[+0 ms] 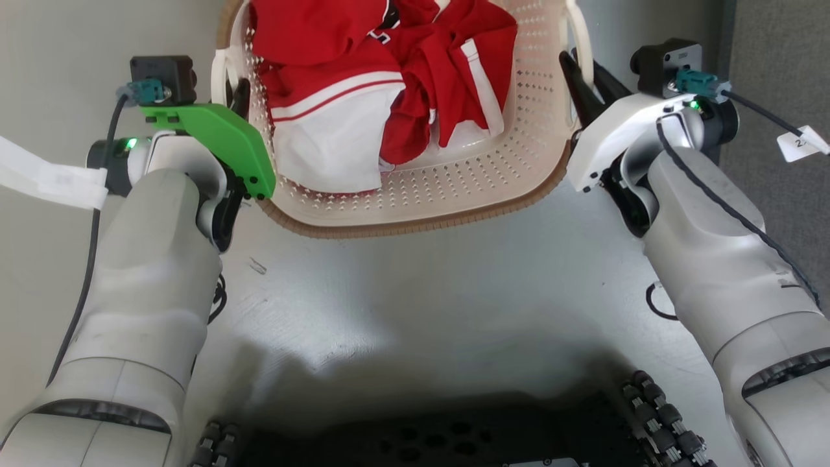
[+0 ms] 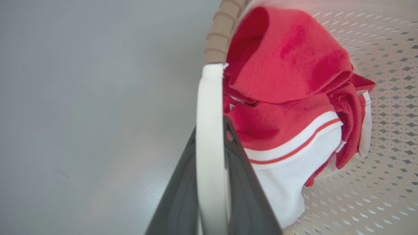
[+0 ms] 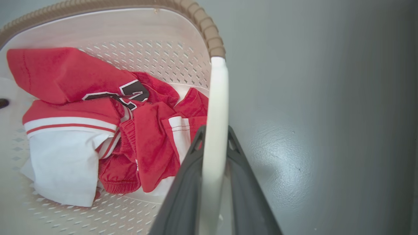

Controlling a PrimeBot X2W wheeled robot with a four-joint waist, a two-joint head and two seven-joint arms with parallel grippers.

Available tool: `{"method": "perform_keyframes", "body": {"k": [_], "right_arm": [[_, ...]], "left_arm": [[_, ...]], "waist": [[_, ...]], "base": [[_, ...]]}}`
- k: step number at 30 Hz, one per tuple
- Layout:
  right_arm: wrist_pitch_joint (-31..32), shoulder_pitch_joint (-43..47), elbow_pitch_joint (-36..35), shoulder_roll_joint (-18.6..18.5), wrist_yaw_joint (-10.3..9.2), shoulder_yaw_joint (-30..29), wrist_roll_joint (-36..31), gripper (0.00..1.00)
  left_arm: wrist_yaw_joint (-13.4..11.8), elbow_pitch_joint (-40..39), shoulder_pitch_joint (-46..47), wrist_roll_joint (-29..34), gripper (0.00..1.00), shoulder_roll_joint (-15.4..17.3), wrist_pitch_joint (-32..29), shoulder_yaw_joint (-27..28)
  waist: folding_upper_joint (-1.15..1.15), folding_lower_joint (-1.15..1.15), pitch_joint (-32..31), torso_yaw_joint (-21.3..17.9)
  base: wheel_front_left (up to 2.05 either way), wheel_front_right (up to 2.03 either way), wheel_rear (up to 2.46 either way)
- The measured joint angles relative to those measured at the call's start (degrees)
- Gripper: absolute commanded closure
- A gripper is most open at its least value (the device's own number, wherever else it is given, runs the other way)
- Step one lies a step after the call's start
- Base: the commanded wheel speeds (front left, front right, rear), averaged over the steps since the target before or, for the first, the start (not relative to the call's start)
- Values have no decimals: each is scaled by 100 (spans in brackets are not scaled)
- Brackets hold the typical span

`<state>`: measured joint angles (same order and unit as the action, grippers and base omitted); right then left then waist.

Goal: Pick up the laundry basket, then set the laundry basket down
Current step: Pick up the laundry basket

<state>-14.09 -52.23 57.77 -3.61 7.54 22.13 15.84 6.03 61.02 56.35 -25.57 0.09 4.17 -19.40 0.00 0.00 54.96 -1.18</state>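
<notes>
The big cream-white plastic laundry basket with small holes and a brown rim (image 1: 415, 226) is at the top middle of the head view, over the grey floor (image 1: 415, 292). Red and white clothes (image 1: 389, 65) lie inside it. The left claw (image 2: 212, 127) pinches the thin white left handle (image 2: 210, 98). The right claw (image 3: 215, 130) pinches the white right handle (image 3: 217, 91). I think the 2 arms should move together, slow and level, so nothing tips out. The basket's far end is cut off. I cannot tell if its bottom touches the floor.
</notes>
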Motion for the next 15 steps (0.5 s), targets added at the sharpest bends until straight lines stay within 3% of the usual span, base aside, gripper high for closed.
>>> {"method": "perform_keyframes", "body": {"k": [15], "right_arm": [[-1, 92, 443, 98, 3, 266, 250, 100]], "left_arm": [[96, 572, -29, -201, 100, -53, 82, -74]], "waist": [[0, 0, -604, -1]], "base": [[0, 0, 0]]}}
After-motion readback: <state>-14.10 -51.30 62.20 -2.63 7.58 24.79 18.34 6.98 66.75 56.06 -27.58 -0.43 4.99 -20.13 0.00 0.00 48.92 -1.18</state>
